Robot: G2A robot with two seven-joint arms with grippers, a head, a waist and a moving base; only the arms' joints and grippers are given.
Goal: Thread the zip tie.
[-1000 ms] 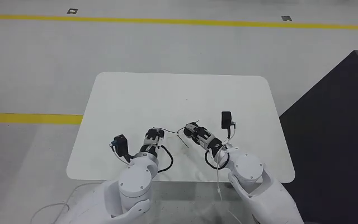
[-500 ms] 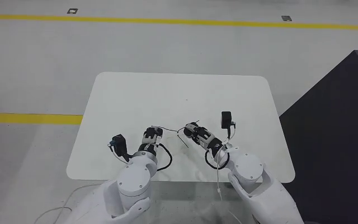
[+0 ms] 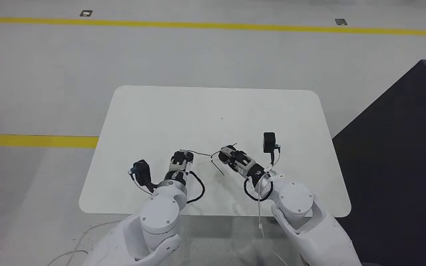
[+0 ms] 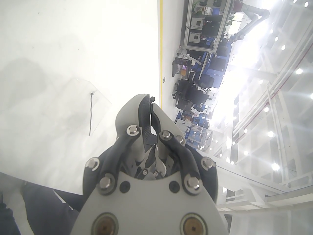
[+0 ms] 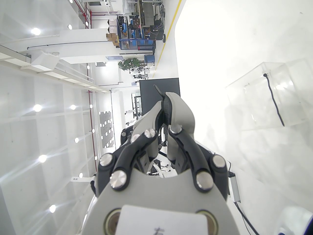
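Observation:
A thin black zip tie [image 3: 200, 154] spans the gap between my two grippers, low over the front middle of the white table [image 3: 213, 113]. My left gripper [image 3: 183, 158] is shut on one end, and a small black nub [image 4: 152, 98] pokes out past its fingertips. My right gripper [image 3: 225, 153] is shut on the other end; a pointed black strip [image 5: 158, 90] sticks out beyond its pads. The two grippers face each other a short way apart.
A clear plastic box [image 5: 256, 94] stands on the table just in front of the grippers, with a second black zip tie [image 5: 275, 101] against it. A dark panel [image 3: 399, 133] stands beyond the table's right edge. The far half of the table is bare.

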